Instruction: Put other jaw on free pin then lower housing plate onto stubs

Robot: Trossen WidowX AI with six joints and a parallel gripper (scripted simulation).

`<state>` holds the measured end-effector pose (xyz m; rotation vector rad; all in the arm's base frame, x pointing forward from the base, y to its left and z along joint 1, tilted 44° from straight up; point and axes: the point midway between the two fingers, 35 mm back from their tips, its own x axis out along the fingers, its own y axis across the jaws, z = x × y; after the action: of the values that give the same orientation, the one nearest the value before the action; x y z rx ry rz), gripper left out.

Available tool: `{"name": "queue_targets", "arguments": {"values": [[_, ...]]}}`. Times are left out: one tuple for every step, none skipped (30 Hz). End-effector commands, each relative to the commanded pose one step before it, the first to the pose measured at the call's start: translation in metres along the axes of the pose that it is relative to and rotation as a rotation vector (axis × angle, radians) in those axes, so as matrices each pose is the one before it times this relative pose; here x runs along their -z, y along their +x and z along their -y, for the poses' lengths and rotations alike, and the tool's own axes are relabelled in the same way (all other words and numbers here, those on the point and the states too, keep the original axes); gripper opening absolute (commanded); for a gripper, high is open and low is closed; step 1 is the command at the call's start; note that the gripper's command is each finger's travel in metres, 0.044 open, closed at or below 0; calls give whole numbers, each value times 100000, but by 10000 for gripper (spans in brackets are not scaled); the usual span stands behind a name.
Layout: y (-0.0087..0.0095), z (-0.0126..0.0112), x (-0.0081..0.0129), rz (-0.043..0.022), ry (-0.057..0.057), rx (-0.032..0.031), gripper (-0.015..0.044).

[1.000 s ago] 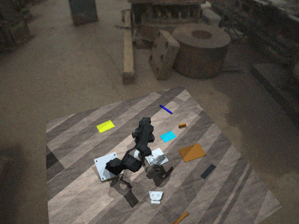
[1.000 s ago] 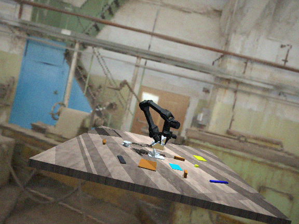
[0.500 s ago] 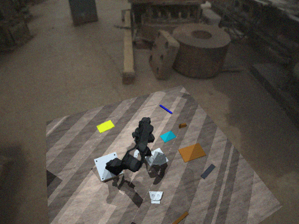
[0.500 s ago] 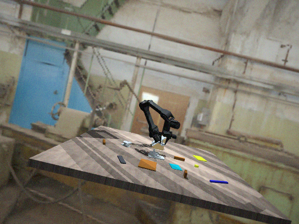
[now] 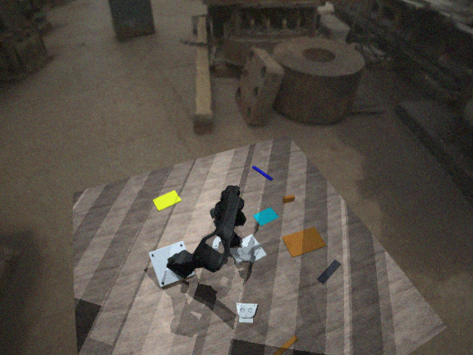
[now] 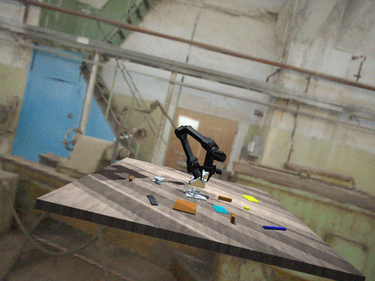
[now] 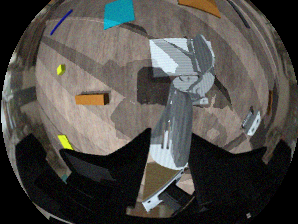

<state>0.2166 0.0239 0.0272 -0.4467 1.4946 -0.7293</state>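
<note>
My gripper (image 7: 166, 132) is shut on a grey-white jaw (image 7: 172, 117) (image 5: 217, 243), a long curved piece. In the wrist view its far end overlaps the round boss beside the other jaw; whether it touches the base or sits on the free pin I cannot tell. The pale base plate (image 7: 161, 54) (image 5: 259, 251) lies on the table under and ahead of the fingers. The other jaw (image 7: 202, 54) stands on its right part. The pins are hidden. The small white housing plate (image 5: 246, 311) (image 6: 159, 179) (image 7: 254, 123) lies apart, at the right in the wrist view.
An orange block (image 7: 91, 99) (image 6: 224, 198), a cyan plate (image 5: 266, 216) (image 6: 220, 209) and an orange plate (image 5: 304, 242) (image 6: 185, 207) lie around the base. A dark strip (image 5: 328, 271), a blue bar (image 5: 262, 172) and a yellow plate (image 5: 167, 200) lie farther out.
</note>
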Motion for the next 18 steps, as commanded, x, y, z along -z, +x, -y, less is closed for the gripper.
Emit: {"name": "queue_targets", "arguments": {"values": [[-175,-45,-1258,222,94,-269,134],[-27,-1,-328,18,6,-31,134],[-24,2,-329,18,7,-27,134],[-21,5,-329,18,8,-23,134],[-17,8,-329,18,9,-18,134],[-14,12,-330,18,11,-14,134],[-11,15,-330,18,12,-10,134],[-8,18,-330,18,13,-6,134],[-5,22,-330,18,14,-2,134],[-1,25,-330,17,15,3,134],[2,28,-330,17,16,7,134],[5,32,-330,17,17,11,134],[8,35,-330,16,18,15,134],[11,38,-330,16,19,19,134],[15,42,-330,15,20,23,134],[18,45,-329,14,21,28,134],[21,48,-329,14,22,32,134],[24,52,-328,13,23,36,134]]}}
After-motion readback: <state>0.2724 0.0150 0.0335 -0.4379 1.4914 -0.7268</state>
